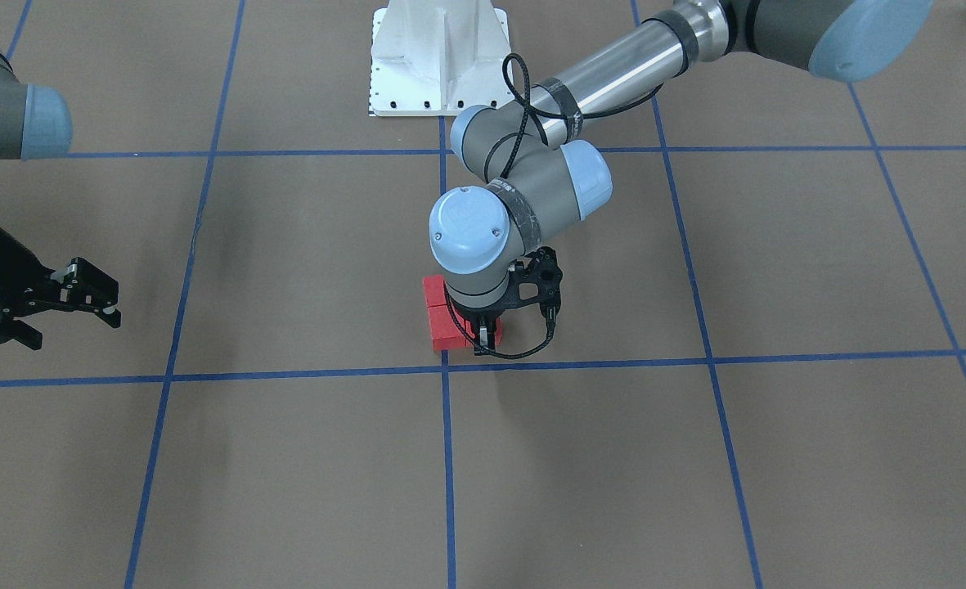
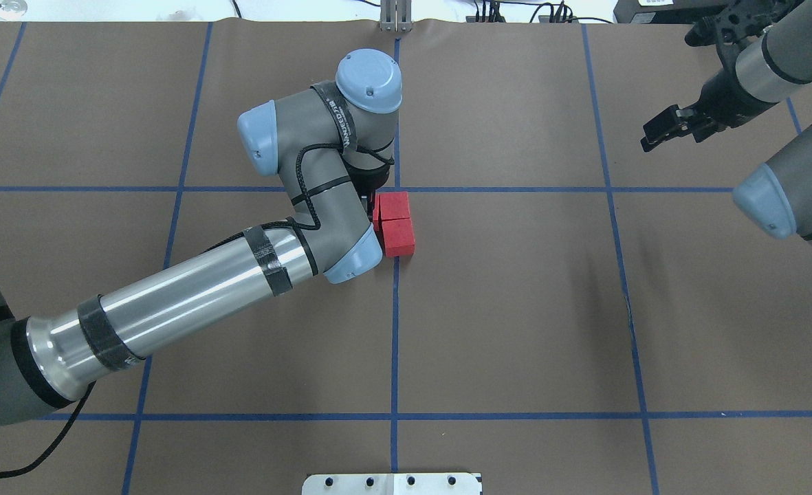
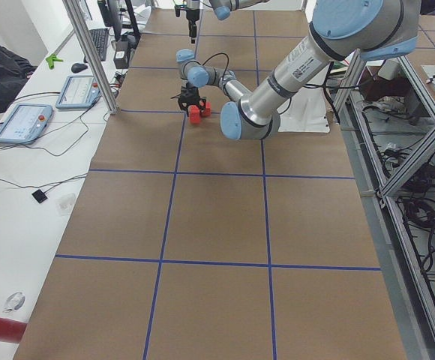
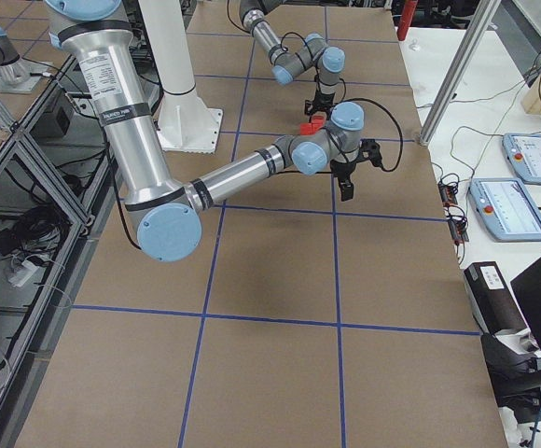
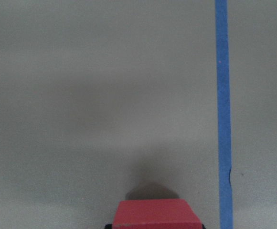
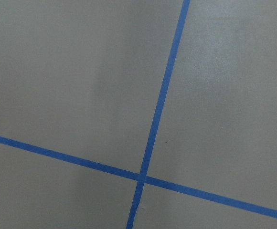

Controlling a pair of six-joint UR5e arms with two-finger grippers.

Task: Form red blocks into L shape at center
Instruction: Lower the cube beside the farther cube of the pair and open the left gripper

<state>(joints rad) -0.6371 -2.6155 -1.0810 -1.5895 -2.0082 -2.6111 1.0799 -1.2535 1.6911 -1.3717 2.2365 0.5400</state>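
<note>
Two red blocks (image 1: 442, 311) lie touching in a row at the table's center, just beside a blue grid line; in the overhead view they show as a pair (image 2: 397, 221). My left gripper (image 1: 483, 334) points straight down right beside them, opening around the third red block (image 1: 495, 330), which sits at table level against the row's end. That block shows at the bottom of the left wrist view (image 5: 153, 213). In the overhead view my left wrist hides it. My right gripper (image 1: 90, 296) is open and empty, held above the table far off to the side (image 2: 670, 127).
Blue tape lines (image 2: 395, 309) divide the brown table into squares. The white robot base plate (image 1: 440, 57) stands at the robot's edge. My left forearm (image 2: 192, 289) stretches low across the table's left half. Tablets (image 3: 22, 120) lie on a side bench.
</note>
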